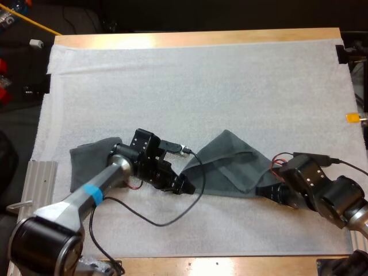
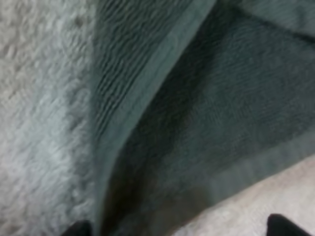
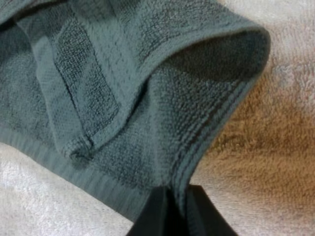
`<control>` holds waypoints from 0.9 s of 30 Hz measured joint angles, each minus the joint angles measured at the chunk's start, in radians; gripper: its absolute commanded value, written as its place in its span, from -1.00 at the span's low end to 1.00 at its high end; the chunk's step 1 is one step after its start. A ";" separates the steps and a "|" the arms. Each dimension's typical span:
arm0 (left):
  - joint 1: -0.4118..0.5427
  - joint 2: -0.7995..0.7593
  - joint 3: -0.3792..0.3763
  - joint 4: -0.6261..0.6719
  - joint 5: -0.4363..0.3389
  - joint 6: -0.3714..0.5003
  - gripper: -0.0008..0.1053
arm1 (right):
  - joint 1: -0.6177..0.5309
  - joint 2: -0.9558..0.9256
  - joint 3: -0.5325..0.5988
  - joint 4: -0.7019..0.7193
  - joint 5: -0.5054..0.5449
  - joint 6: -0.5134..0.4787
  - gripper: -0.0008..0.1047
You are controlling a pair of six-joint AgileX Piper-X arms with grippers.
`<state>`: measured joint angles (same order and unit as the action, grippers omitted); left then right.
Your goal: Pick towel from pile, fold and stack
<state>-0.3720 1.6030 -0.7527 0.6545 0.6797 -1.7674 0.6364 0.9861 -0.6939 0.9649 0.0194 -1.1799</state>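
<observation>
A dark grey-green towel (image 1: 230,168) lies loosely bunched on the mat, right of centre. My right gripper (image 1: 266,193) is at its near right corner. In the right wrist view that gripper (image 3: 177,212) is shut on the towel (image 3: 147,98), its fingertips (image 3: 153,216) pinching a doubled hem. My left gripper (image 1: 185,187) sits at the towel's near left corner. In the left wrist view it (image 2: 179,228) stands open, fingertips (image 2: 288,225) wide apart, with the towel's hem (image 2: 162,147) lying between them. A second towel (image 1: 87,160) lies flat at the left, partly under my left arm.
The white mat (image 1: 195,80) stretches bare across the far half of the table. A metal bracket (image 1: 40,178) stands at the near left edge of the mat. The wooden table edge (image 1: 218,265) runs along the front.
</observation>
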 measured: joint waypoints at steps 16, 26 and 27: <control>0.000 0.041 -0.011 -0.004 0.054 -0.013 -0.94 | 0.000 0.000 0.000 0.001 0.000 0.011 -0.99; 0.000 -0.120 -0.007 0.038 0.054 -0.028 -0.98 | 0.000 0.000 -0.002 0.004 0.000 -0.016 -0.99; 0.000 -0.152 -0.007 0.058 0.054 -0.026 -0.98 | 0.000 0.000 -0.012 0.008 0.000 -0.016 -0.99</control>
<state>-0.3721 1.4507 -0.7598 0.7123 0.7337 -1.7937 0.6364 0.9861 -0.7056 0.9730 0.0194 -1.1961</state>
